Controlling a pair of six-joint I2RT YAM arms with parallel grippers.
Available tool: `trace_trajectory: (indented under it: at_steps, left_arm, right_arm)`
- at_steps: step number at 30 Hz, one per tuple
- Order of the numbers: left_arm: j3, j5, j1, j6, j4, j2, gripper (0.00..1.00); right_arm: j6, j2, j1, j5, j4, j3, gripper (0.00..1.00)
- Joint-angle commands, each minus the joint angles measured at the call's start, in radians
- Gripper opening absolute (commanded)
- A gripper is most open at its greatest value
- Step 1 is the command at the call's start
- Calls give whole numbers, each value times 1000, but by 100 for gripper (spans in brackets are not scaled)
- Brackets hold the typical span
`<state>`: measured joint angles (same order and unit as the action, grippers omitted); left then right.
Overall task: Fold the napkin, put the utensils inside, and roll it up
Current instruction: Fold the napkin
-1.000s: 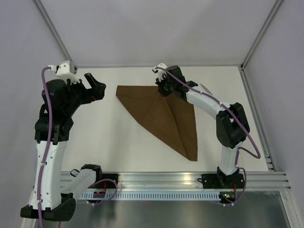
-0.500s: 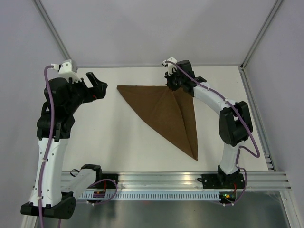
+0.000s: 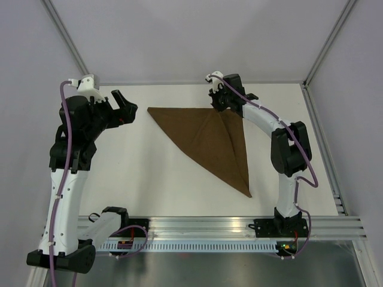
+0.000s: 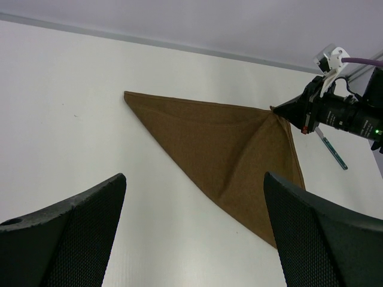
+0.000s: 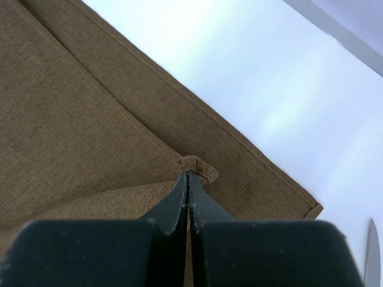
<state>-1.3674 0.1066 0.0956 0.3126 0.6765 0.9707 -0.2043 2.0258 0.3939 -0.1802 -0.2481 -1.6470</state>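
**Napkin** (image 3: 209, 140): brown cloth, folded into a long triangle. Apart from one raised corner, it lies flat on the worktop (image 3: 149, 179) toward the far edge, right of centre. One short side runs along the far edge, and the long point reaches toward the near right corner.

**Right hand** (image 3: 219, 106): clenched on one corner of the cloth, with a small lip of fabric showing past the fingertips (image 5: 179, 190). The hand sits over the napkin's far right corner. Whether the held corner touches the layer beneath cannot be told.

**Left hand** (image 3: 122, 106): released and grasping nothing. It hovers near the far left corner, apart from the cloth, which lies to its right.

**Utensil** (image 4: 333, 149): one thin teal stick on the worktop just beside the right hand, toward the right edge. No others can be made out.

**Judgement:** folding step. The held corner probably needs setting squarely on the corner below it. The right arm is the nearer one to both cloth corner and utensil.
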Motion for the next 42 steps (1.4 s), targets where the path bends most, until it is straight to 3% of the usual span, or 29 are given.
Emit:
trace_trajectory:
  at_steps: [1, 42]
  left_arm:
    - [8, 19, -2, 28, -45, 8, 100]
    - [36, 54, -2, 33, -91, 54, 99]
  right_arm:
    - [-17, 19, -18, -5, 20, -71, 1]
    - [20, 73, -122, -18, 24, -126, 1]
